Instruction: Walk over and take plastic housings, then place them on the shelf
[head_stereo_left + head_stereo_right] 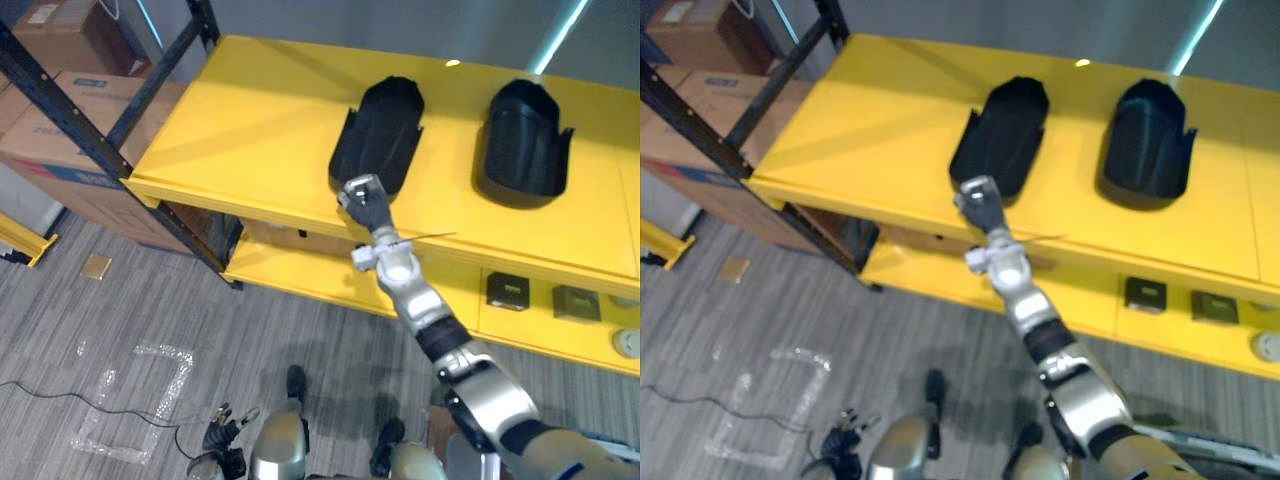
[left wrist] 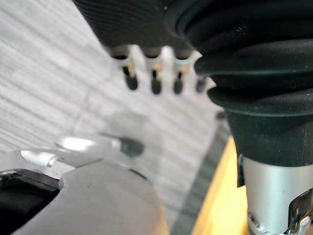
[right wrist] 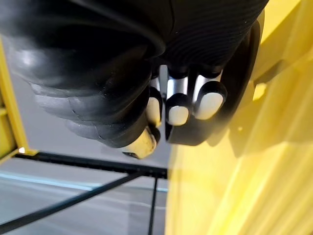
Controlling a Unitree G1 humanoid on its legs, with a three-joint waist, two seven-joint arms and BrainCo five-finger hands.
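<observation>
Two black plastic housings lie on the top board of the yellow shelf (image 1: 250, 130). My right arm reaches up to the left housing (image 1: 385, 125), and my right hand (image 1: 365, 200) sits at its near rim. In the right wrist view the fingers (image 3: 178, 105) are curled, with the thumb beside them against the housing's dark wall (image 3: 244, 68). The right housing (image 1: 525, 140) rests alone farther right, open end toward me. My left hand (image 1: 225, 435) hangs low over the floor, its fingers (image 2: 154, 81) relaxed and holding nothing.
A black rack post (image 1: 60, 100) slants past the shelf's left corner, with cardboard boxes (image 1: 70, 150) behind it. The lower yellow board carries two small dark boxes (image 1: 508, 291) (image 1: 576, 302). Tape marks (image 1: 150, 390) lie on the grey carpet.
</observation>
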